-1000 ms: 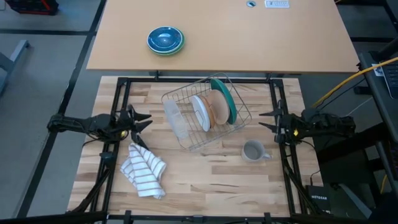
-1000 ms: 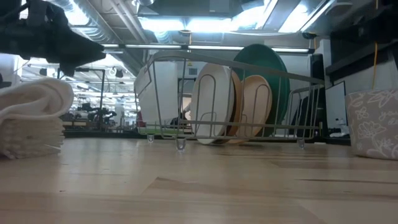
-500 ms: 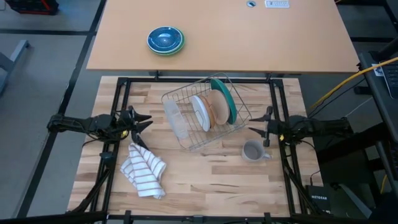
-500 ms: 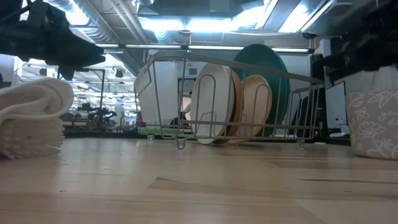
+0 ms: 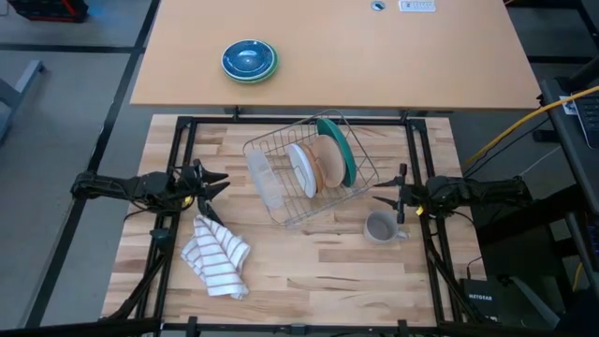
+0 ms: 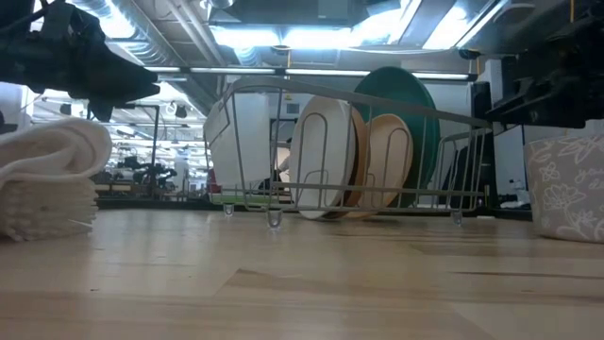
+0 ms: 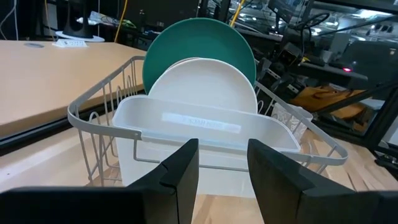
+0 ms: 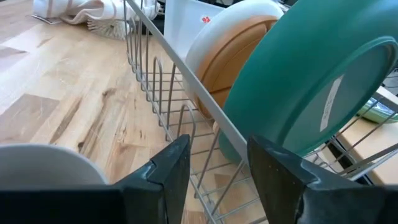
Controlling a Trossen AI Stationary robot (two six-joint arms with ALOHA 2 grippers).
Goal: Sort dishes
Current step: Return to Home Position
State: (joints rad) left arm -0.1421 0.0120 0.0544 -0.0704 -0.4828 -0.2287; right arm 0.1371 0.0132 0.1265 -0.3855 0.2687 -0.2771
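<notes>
**Ann:** The wire rack (image 5: 348, 193) sat skewed at the middle of the wooden table (image 5: 318, 276), and all four plates stood on edge inside it. The white plate (image 5: 301, 170) came first, two tan plates (image 5: 325, 162) leaned against it, and the green plate (image 5: 337, 150) stood behind them at the rack's far-right end.

**Ben:** And a white plastic tub (image 5: 263, 181) filled the rack's other end, on the side facing the left arm.

**Ann:** Correct. The left gripper (image 7: 222, 152) hung at the table's left edge, fingers apart and holding nothing, pointed at that tub.

**Ben:** The right one?

**Ann:** The right gripper (image 8: 217, 149) hovered by the right edge, near the rack's corner, fingers also apart and holding nothing. A grey mug (image 5: 380, 227) stood just beside that corner, close to the gripper.

**Ben:** Room to move?

**Ann:** A striped towel (image 5: 218, 255) lay crumpled near the left gripper. Bare wood ran along the front edge between towel and mug. The blue bowls (image 5: 249, 60) rested in a stack on the tan desk (image 5: 421, 65) behind.
</notes>
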